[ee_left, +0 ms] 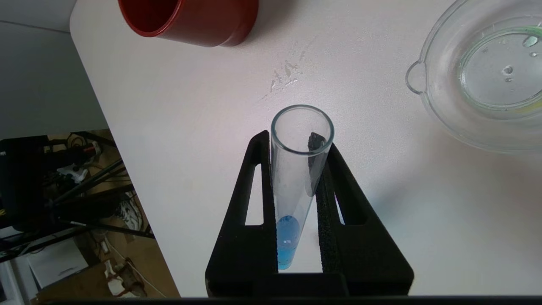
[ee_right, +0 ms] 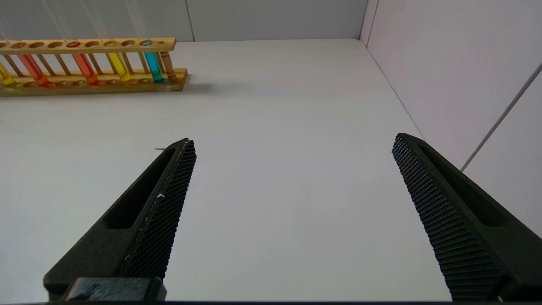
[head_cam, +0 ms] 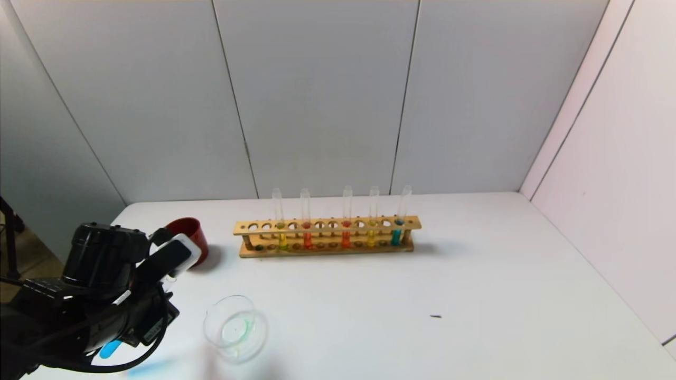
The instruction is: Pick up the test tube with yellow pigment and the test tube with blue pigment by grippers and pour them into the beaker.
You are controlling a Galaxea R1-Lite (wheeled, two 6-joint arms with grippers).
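My left gripper (ee_left: 292, 140) is shut on the test tube with blue pigment (ee_left: 292, 190). The tube lies along the fingers, open mouth past the fingertips, cyan liquid pooled in its round bottom by the palm. In the head view this gripper (head_cam: 158, 285) hangs over the table's front left, just left of the beaker (head_cam: 211, 322), and the tube's blue end (head_cam: 110, 348) peeks out below it. The beaker (ee_left: 427, 97) holds a faint greenish film. The test tube with yellow pigment (head_cam: 281, 240) stands at the rack's left end. My right gripper (ee_right: 292, 142) is open over bare table.
A wooden rack (head_cam: 327, 249) at mid table holds several tubes, among them orange-red, golden-yellow (head_cam: 372, 237) and teal (head_cam: 396, 236) ones. A dark red cup (head_cam: 191, 232) stands behind my left gripper. Grey and pink walls close in the table's back and right.
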